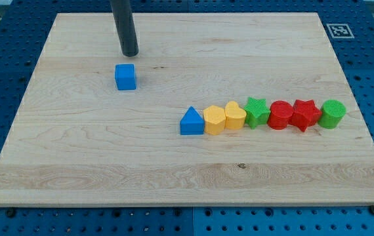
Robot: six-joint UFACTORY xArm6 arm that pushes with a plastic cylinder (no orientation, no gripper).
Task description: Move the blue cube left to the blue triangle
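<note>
The blue cube (125, 77) sits on the wooden board at the upper left. The blue triangle (191, 122) lies near the board's middle, at the left end of a row of blocks, well to the lower right of the cube. My tip (129, 54) rests on the board just above the cube, a short gap away and slightly to its right, not touching it.
To the right of the blue triangle runs a touching row: a yellow hexagon (214, 120), a yellow heart (235, 115), a green star (257, 111), a red round block (280, 115), a red star (304, 115) and a green cylinder (333, 113). A marker tag (339, 30) sits off the board's top right corner.
</note>
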